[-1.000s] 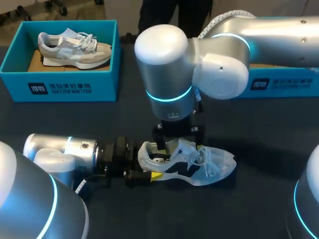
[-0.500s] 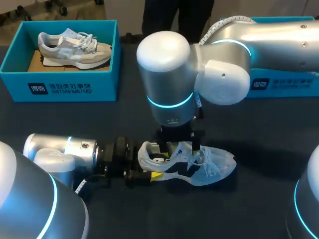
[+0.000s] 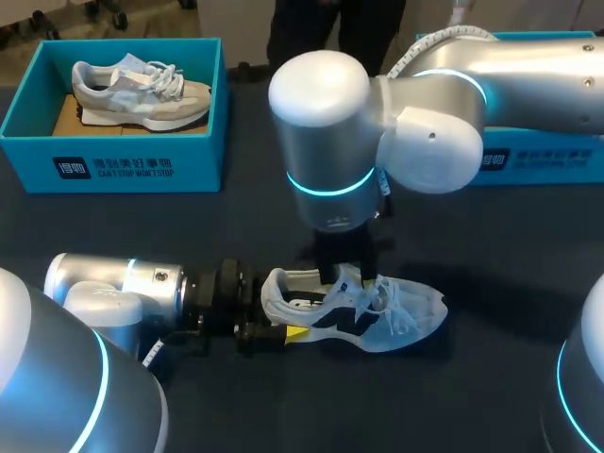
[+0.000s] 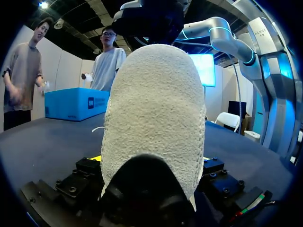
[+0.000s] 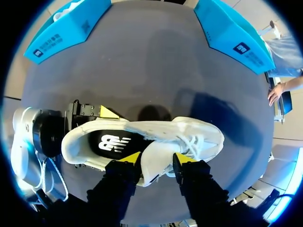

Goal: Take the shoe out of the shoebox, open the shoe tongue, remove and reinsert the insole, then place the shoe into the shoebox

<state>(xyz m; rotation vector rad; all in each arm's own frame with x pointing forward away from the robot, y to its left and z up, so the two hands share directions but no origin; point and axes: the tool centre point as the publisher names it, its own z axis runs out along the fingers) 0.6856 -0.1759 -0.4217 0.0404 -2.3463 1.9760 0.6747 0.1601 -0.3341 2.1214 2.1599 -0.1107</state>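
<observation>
– White mesh sneaker (image 3: pixel 363 316) is out of the teal shoebox (image 3: pixel 538 160) and sits on its sole on the dark surface (image 3: pixel 491 396), toe toward my right. What's holding it?

– The left end effector (image 3: pixel 276 316) comes in level from the left and is clamped on the heel, with a yellow tip on either side. That's the anchor.

– And the right one?

– The right end effector (image 5: pixel 156 160) hangs straight over the throat of the shoe. It is about half open and closing, with the tongue (image 5: pixel 151 166) between its fingers. I see no pinch on it yet, so I'd call it unclosed.

– So the step is opening the tongue?

– I think so. To do it well, close on the tongue alone, near its free upper edge, and avoid the laces (image 5: pixel 191 142) just ahead. Then draw it up and toward the toe in an arc. A straight pull up would likely lift the whole shoe against the heel grip.

– How far?

– Until the black insole (image 5: pixel 113 142) is exposed along most of its length, because the opening looks narrow now. The left arm should hold firm and low so the sole lies flat on the surface.
</observation>
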